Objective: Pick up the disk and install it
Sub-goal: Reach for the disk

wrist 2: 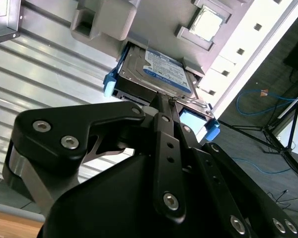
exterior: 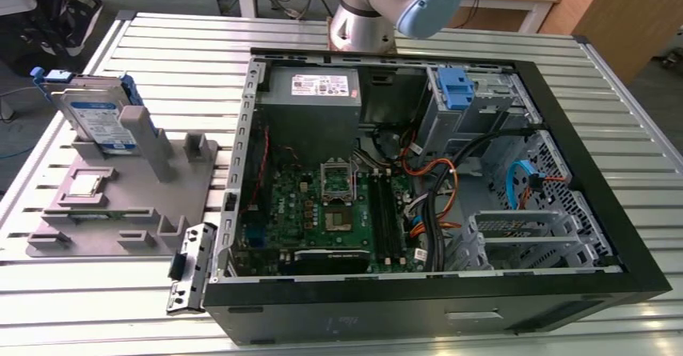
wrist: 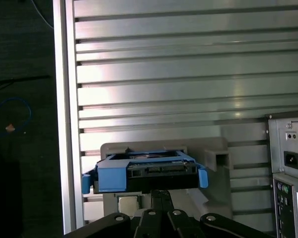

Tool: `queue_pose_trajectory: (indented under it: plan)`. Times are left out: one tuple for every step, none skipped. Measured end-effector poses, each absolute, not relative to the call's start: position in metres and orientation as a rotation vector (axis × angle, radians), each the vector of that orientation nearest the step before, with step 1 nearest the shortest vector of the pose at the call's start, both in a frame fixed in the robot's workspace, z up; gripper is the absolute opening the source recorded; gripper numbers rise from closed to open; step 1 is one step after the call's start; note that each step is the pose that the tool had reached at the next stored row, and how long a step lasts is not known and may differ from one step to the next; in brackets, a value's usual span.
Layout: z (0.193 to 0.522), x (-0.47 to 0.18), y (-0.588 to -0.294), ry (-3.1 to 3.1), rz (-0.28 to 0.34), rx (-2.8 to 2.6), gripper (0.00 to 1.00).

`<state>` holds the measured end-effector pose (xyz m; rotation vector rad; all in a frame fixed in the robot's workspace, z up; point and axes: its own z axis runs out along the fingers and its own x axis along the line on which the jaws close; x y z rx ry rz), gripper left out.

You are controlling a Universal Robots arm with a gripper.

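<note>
Pincer (wrist 2: 161, 105) fingers pressed together with nothing between them, seen in both wrist views. Disk (wrist 2: 164, 74) lies straight ahead of the tips. Its long axis runs across the line of the fingers, and its blue-framed edge faces the pincer. Judged apart, not touching. In the exterior view the disk stands on edge in a grey holder (exterior: 160, 176) on the bench (exterior: 107, 292), at nine to ten o'clock from the open computer case (exterior: 427, 316).
</note>
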<state>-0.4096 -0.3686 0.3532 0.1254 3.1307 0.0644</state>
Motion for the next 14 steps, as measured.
queue_pose_trajectory:
  plan:
    - [0.3525,-0.4097,-0.3674,3.131,0.064,0.125,0.11]
    - [0.3517,-0.4101,-0.3662,3.131,0.065,0.125,0.11]
    - [0.3508,-0.4111,-0.3651,3.130,0.065,0.125,0.11]
    - [0.3501,-0.4124,-0.3644,3.131,0.065,0.125,0.11]
    - [0.3494,-0.4137,-0.3636,3.131,0.064,0.126,0.11]
    - [0.3485,-0.4149,-0.3629,3.131,0.064,0.125,0.11]
    - [0.3477,-0.4158,-0.3624,3.131,0.065,0.125,0.11]
    - [0.3471,-0.4163,-0.3623,3.131,0.064,0.126,0.11]
    - [0.3468,-0.4166,-0.3623,3.131,0.063,0.125,0.11]
    - [0.3467,-0.4167,-0.3623,3.131,0.062,0.125,0.11]
    - [0.3465,-0.4168,-0.3623,3.131,0.062,0.125,0.11]
    - [0.3467,-0.4169,-0.3623,3.131,0.062,0.125,0.11]
    - [0.3468,-0.4169,-0.3623,3.131,0.062,0.125,0.11]
    - [0.3469,-0.4169,-0.3623,3.130,0.063,0.125,0.11]
